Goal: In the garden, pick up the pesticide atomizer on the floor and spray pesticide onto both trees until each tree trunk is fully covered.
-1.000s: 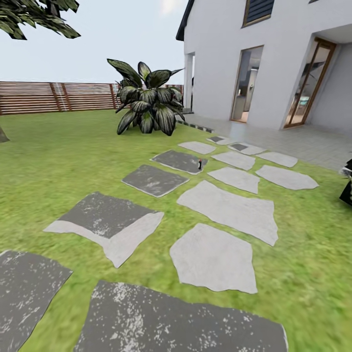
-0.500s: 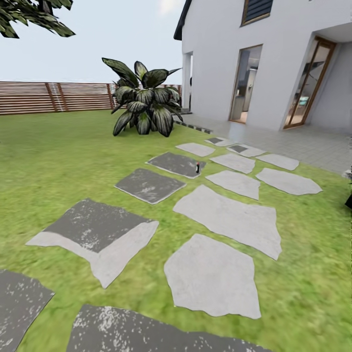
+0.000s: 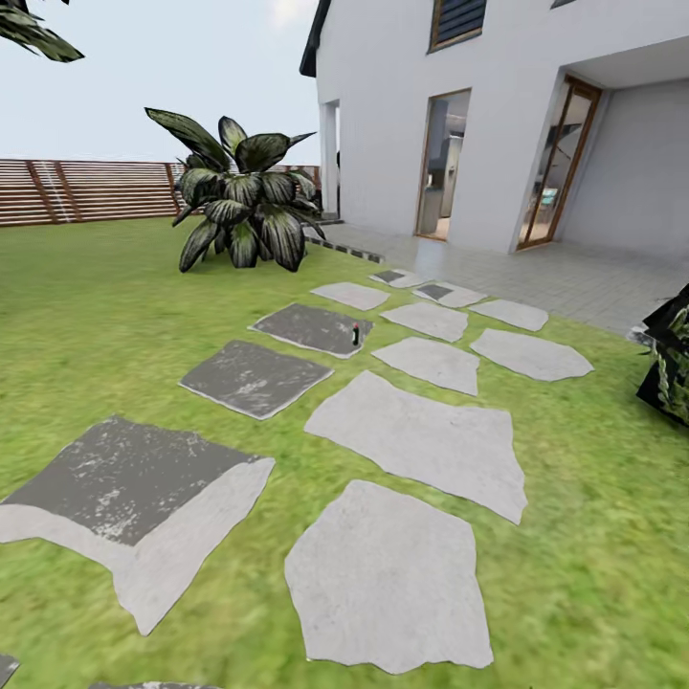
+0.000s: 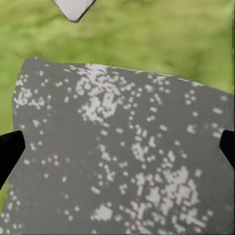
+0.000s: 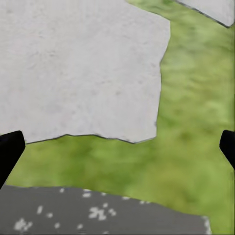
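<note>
Small dark red-capped pesticide atomizer [image 3: 356,334] upright on dark grey paving slab [image 3: 311,328]. Left end effector [image 4: 117,147] and right end effector [image 5: 117,147] spread wide, empty.

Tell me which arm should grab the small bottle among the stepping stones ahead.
Right, barely: the bottle stands far ahead, slightly right of centre in the head view. Left gripper and right gripper are both open and empty, so either could serve once closer.
</note>
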